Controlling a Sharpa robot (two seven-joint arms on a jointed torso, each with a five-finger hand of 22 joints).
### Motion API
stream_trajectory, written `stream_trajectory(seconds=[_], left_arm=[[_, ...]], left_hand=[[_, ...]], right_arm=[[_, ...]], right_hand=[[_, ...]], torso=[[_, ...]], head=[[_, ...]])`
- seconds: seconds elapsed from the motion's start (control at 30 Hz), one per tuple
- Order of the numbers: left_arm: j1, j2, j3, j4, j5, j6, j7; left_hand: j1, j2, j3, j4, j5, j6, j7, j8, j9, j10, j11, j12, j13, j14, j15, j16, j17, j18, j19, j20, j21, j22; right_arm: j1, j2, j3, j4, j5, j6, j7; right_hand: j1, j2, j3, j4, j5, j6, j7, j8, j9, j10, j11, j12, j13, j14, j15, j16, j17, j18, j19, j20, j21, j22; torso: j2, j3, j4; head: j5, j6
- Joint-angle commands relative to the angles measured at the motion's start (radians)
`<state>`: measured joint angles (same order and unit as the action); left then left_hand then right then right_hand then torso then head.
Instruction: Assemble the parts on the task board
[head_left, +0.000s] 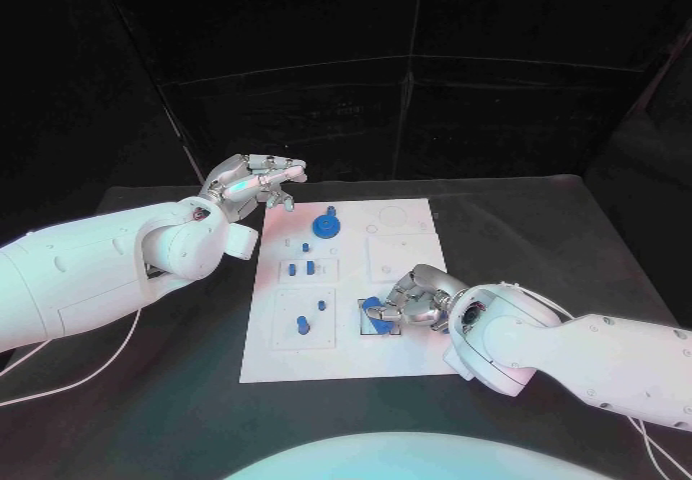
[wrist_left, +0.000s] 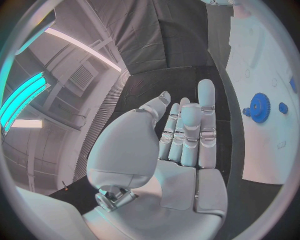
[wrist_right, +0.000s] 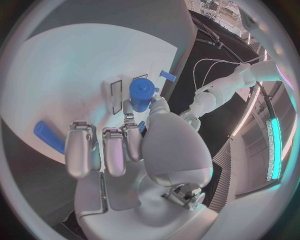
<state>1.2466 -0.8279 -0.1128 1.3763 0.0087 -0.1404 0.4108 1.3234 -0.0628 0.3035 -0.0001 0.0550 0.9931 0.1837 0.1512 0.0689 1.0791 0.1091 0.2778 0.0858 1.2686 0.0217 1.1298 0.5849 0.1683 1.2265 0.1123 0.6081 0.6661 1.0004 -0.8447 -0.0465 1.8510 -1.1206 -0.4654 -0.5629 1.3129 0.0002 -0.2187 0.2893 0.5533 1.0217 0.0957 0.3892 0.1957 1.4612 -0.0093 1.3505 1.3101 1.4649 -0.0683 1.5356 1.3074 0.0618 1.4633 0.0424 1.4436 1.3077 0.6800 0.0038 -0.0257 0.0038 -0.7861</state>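
A blue peg (wrist_right: 141, 96) is pinched by the right robot hand (head_left: 410, 299) over the white board (head_left: 408, 352); the left robot hand (head_left: 254, 183) is held empty, fingers apart.

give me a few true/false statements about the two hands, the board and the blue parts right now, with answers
1. The right hand grips a blue part over the task board. True.
2. The left hand holds the blue gear. False: it holds nothing, and the gear lies on the board apart from it.
3. The left hand sits at the board's far left corner, fingers apart. True.
4. All the blue parts are off the board, on the black table. False: the ones in sight lie on or stand in the board.
5. The right hand is above the board's far edge. False: it is over the near right part of the board.
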Motion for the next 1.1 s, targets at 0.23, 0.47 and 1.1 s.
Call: stream_trajectory(seconds=[0.23,0.47,1.1], left_arm=[[0.002,0.001,0.001,0.001,-0.002,0.013,0.002],[0.002,0.002,0.001,-0.001,-0.002,0.013,0.001],[0.001,0.004,0.000,-0.006,-0.002,0.017,-0.001]], left_hand=[[0.010,0.003,-0.007,0.000,-0.004,-0.006,-0.002,0.004,-0.001,-0.007,-0.003,0.003,0.001,-0.006,-0.002,-0.003,-0.001,0.013,0.004,0.006,-0.005,-0.001],[0.010,0.003,-0.007,0.000,-0.004,-0.006,-0.002,0.004,-0.001,-0.007,-0.003,0.003,0.001,-0.006,-0.002,-0.003,-0.001,0.013,0.004,0.006,-0.005,-0.001],[0.010,0.003,-0.008,0.000,-0.004,-0.007,-0.001,0.005,-0.001,-0.009,-0.002,0.004,0.001,-0.007,-0.001,-0.004,-0.002,0.013,0.003,0.006,-0.006,-0.001]], right_arm=[[-0.002,0.002,-0.002,-0.001,-0.026,0.004,-0.016],[-0.002,0.004,-0.002,-0.006,-0.039,-0.019,-0.011],[-0.002,-0.021,-0.002,0.020,-0.066,0.040,0.038]], right_hand=[[-0.028,0.003,-0.020,-0.001,-0.062,0.040,-0.036,0.008,0.017,0.001,-0.007,-0.001,0.046,0.090,-0.011,0.001,0.188,-0.010,0.003,-0.011,0.004,0.024],[-0.153,-0.020,-0.065,0.005,-0.391,0.022,-0.032,0.011,0.041,-0.018,-0.005,-0.043,0.018,0.086,-0.008,-0.011,0.167,-0.008,-0.003,-0.010,-0.003,0.013],[-0.172,-0.032,0.103,-0.052,-0.280,-0.011,-0.032,0.035,0.098,-0.025,-0.002,-0.076,0.008,0.086,-0.009,-0.015,0.166,-0.007,-0.004,-0.008,-0.007,0.012]], torso=[[0.000,0.0001,-0.0002],[0.001,-0.0001,0.0012],[-0.002,0.0005,-0.0005]], head=[[0.001,0.002],[0.001,0.003],[0.000,0.007]])
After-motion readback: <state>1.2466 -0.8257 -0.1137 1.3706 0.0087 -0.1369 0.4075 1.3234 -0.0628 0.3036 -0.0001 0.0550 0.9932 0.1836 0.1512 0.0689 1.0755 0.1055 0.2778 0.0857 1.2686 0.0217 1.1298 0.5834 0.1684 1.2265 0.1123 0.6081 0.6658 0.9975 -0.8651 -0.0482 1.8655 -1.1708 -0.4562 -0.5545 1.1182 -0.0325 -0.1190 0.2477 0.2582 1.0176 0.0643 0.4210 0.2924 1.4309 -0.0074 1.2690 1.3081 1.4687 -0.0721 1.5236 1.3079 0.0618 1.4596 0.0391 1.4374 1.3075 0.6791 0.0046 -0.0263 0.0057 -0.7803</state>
